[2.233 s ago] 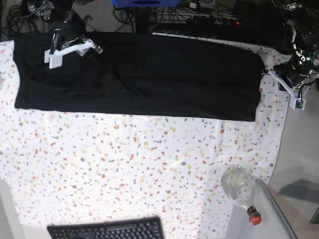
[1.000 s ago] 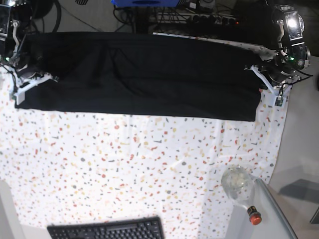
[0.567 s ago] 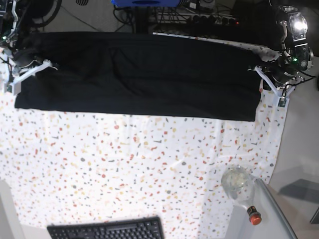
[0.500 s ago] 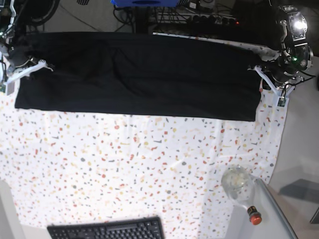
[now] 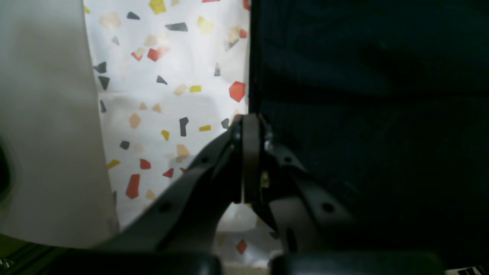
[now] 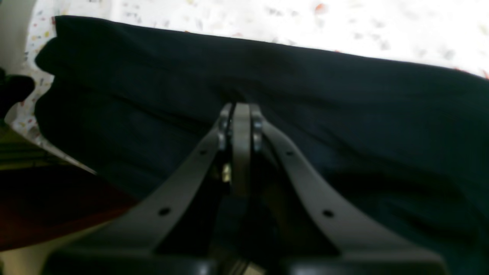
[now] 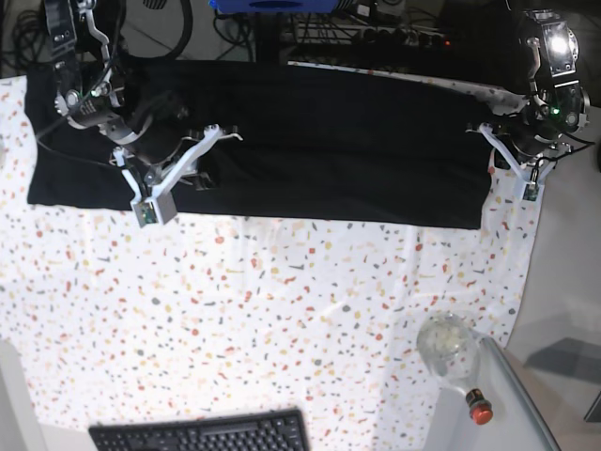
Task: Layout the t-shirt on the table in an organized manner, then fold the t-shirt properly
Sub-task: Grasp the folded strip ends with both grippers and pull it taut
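Right gripper (image 7: 202,155) over t-shirt (image 7: 319,141); left gripper (image 7: 498,150) at its edge.

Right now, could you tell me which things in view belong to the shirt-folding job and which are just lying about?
Belongs to the job:
t-shirt
table
left gripper
right gripper

Just lying about:
keyboard
clear glass bottle with a red cap

The t-shirt (image 7: 282,141) lies spread along the desk's (image 7: 263,319) far side. The right claw (image 7: 218,134) sits over its left part, the left claw (image 7: 490,137) at its right edge. A keyboard (image 7: 202,434) lies at the near edge.
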Action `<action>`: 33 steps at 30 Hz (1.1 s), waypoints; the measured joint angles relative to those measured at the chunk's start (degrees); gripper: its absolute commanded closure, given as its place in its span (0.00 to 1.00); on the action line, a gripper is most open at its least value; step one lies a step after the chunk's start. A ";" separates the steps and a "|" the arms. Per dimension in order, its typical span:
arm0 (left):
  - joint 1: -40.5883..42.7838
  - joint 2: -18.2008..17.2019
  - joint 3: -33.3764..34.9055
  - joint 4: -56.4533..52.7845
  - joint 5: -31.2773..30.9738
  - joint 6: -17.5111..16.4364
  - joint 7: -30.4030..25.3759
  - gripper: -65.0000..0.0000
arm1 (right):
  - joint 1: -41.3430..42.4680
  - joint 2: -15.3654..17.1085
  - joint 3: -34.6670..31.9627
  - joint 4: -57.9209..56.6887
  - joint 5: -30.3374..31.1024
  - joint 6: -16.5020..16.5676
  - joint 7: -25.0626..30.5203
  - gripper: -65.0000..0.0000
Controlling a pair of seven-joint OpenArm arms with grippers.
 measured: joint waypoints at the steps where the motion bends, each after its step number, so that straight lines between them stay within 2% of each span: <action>1: 0.09 0.00 -0.07 0.00 0.00 0.00 0.02 1.00 | 0.50 -0.15 0.11 -2.32 -0.70 -0.42 0.31 1.00; 3: 0.11 -0.02 -0.15 0.00 0.04 0.00 0.02 1.00 | 0.92 -0.04 0.66 -7.02 -0.59 -0.44 -0.26 1.00; 7: 0.02 -0.33 -0.17 -1.25 0.09 0.00 -0.17 1.00 | -1.68 -0.63 10.51 -10.14 -0.52 -0.44 -0.02 1.00; 9: 0.09 -0.35 -0.26 -1.81 0.22 0.04 -0.04 1.00 | -3.48 -0.50 15.61 -10.56 -0.57 -0.39 3.04 1.00; 11: 0.28 -0.28 -0.09 -1.92 0.17 0.07 -0.02 1.00 | -4.96 -0.33 19.15 -12.79 -0.57 -0.39 5.01 1.00; 14: 0.15 -0.02 0.28 -2.01 0.15 0.02 -0.07 1.00 | -5.38 -0.48 23.08 -18.53 -0.61 -0.11 4.92 1.00; 19: 0.02 0.02 0.33 -2.01 0.17 0.04 -0.17 1.00 | -5.18 -0.07 24.06 -19.50 -0.17 0.00 5.09 1.00; 27: -0.11 0.59 0.31 -1.60 0.07 0.04 -0.15 1.00 | -6.43 0.11 24.74 -8.50 0.04 0.07 5.53 1.00; 29: -0.15 1.62 0.31 -1.60 0.20 0.20 -0.17 1.00 | -4.09 0.28 26.77 -9.62 0.11 0.15 3.80 1.00; 33: -0.31 3.26 0.90 -2.08 -0.15 0.02 -0.17 1.00 | 4.28 4.66 27.80 -21.53 -0.87 -0.26 4.31 1.00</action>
